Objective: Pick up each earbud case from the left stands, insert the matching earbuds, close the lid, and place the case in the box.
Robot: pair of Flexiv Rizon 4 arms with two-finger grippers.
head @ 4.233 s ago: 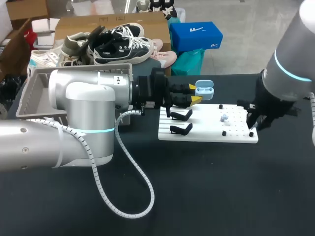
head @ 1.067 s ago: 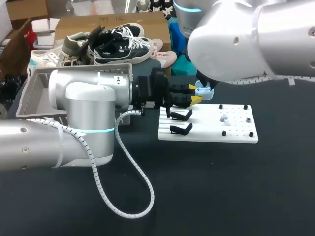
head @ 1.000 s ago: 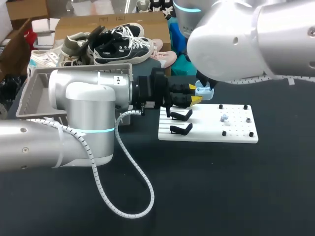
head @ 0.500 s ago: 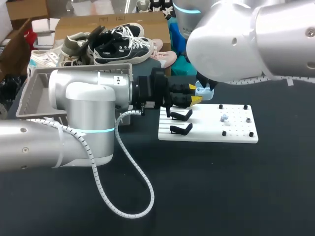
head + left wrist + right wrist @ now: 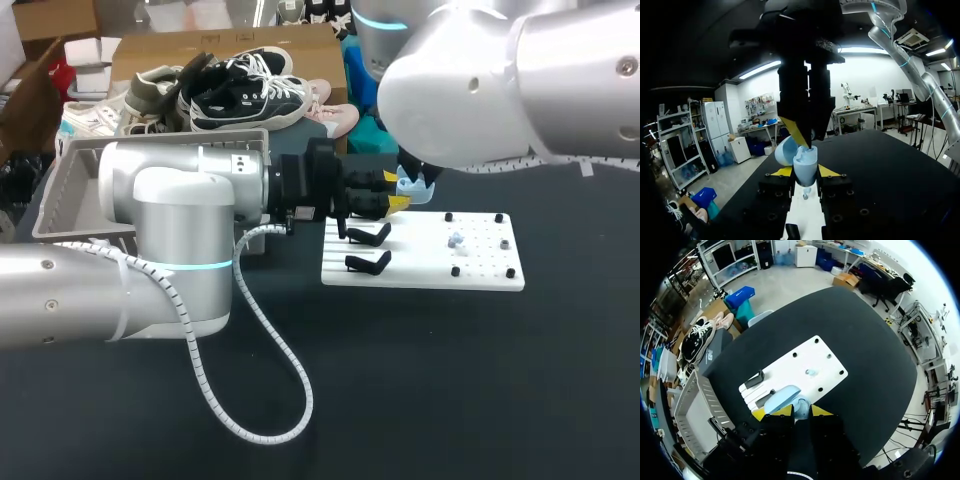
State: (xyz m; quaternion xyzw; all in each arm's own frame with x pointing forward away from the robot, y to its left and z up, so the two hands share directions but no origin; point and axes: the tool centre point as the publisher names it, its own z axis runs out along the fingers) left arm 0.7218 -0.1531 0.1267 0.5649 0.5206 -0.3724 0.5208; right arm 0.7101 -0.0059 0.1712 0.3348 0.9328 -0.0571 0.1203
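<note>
Judged to be at the insertion step. The left claw (image 5: 805,172) is clenched on the pale-blue earbud case (image 5: 408,184), lid open, held off the worktop (image 5: 450,380) near the middle of the white board's far edge. The right claw (image 5: 807,143) sits directly over the case opening; it is nearly closed, most likely on an earbud. Two black stands (image 5: 368,235) on the board carry no case. A small pale earbud (image 5: 455,240) lies on the board. Left to do: finish inserting, close lid, place case in the grey box (image 5: 60,190), contents not visible. No writing legible on case or board.

Pale blue case (image 5: 805,169), white board (image 5: 480,268)
</note>
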